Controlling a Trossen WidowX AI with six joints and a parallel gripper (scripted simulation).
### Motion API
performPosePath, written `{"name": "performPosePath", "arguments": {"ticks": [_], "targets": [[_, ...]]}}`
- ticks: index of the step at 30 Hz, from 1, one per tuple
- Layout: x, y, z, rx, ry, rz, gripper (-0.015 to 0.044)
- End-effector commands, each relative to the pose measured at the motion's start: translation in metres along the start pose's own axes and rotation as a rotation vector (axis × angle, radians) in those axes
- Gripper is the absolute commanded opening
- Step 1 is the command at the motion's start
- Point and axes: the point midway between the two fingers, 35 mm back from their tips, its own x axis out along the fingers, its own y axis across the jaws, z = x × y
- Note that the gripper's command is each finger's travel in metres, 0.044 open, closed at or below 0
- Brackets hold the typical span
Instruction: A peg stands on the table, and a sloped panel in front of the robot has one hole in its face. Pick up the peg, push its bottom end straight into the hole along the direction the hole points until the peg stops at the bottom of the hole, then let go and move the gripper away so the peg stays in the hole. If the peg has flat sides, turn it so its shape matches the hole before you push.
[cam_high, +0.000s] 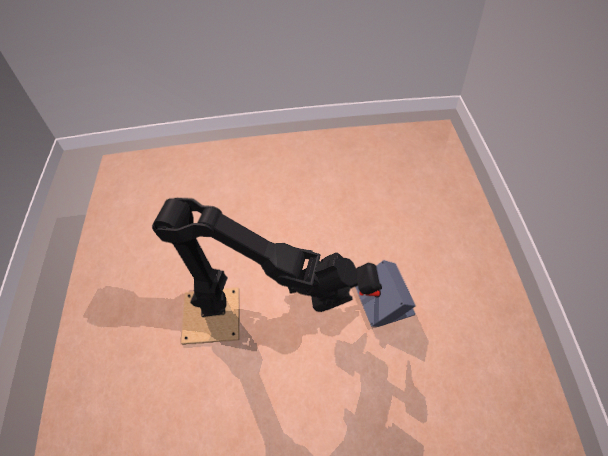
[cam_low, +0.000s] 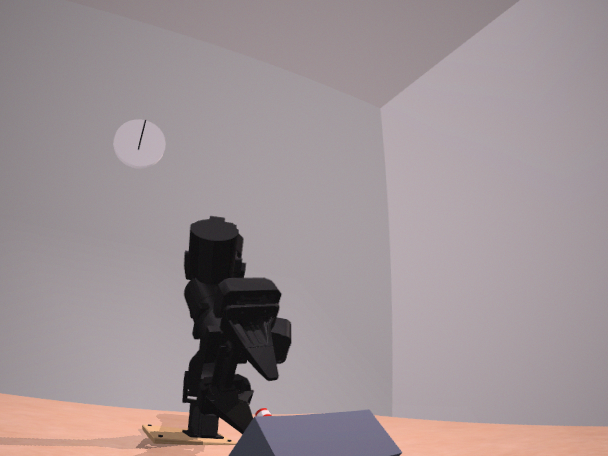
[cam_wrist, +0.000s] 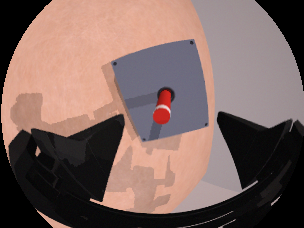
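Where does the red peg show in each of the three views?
Top: the red peg peeks out right of centre, between the arm's tip and the grey panel.
Exterior: only its red-and-white end shows, bottom centre, just above the panel's left ridge.
Wrist: mid-frame, slightly above centre, the peg sticks out of the panel's hole.
Shared landmark: the grey sloped panel.

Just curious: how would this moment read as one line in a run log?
peg: seated in panel hole | gripper: open, empty, clear of peg | step: retreat
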Motion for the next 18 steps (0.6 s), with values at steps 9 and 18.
{"name": "performPosePath", "arguments": {"ticks": [9,18], "targets": [[-0.02,-0.002,-0.001,-0.002,-0.001,0.0,0.044],[-0.033,-0.002,-0.002,0.0,0.0,0.002,0.044]]}}
